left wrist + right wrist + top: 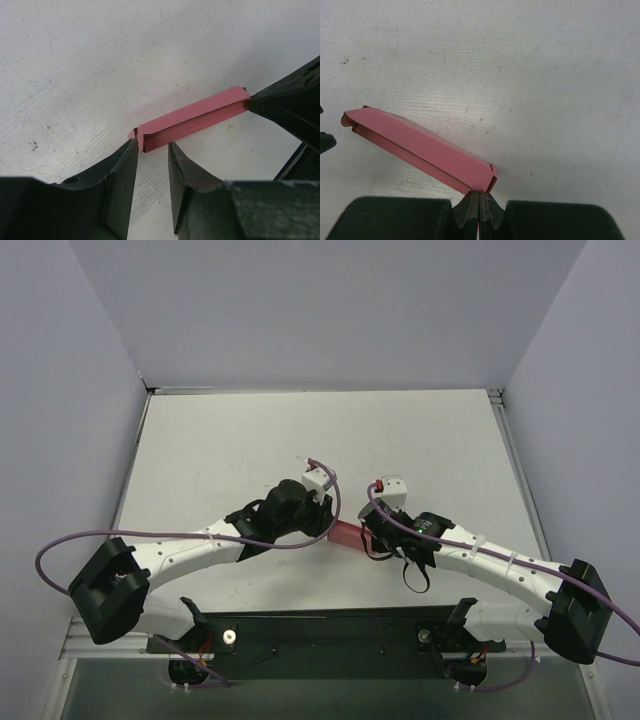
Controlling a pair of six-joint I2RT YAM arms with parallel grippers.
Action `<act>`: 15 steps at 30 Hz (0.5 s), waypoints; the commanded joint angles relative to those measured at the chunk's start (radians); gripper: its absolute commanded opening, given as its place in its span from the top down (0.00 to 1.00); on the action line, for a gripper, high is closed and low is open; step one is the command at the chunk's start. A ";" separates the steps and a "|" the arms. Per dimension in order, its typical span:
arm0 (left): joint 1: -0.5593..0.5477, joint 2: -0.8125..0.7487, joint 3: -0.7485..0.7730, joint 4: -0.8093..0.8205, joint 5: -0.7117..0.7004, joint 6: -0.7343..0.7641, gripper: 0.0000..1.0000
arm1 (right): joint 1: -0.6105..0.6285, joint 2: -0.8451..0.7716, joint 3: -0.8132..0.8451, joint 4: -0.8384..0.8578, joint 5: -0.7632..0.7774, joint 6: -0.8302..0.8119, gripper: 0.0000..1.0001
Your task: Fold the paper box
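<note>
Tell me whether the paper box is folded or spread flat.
Folded: the paper box shows doubled layers, pinched by the right gripper.

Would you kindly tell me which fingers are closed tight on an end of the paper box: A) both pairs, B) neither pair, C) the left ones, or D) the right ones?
D: the right fingers are pressed together on one end of the paper box, while the left fingers stand apart at its other end.

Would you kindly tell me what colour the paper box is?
The paper box is plain pink-red, clearest from the right wrist.
</note>
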 commanded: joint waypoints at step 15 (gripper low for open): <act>-0.044 0.086 0.089 -0.048 -0.124 0.067 0.64 | 0.005 0.019 -0.003 -0.070 0.009 0.003 1.00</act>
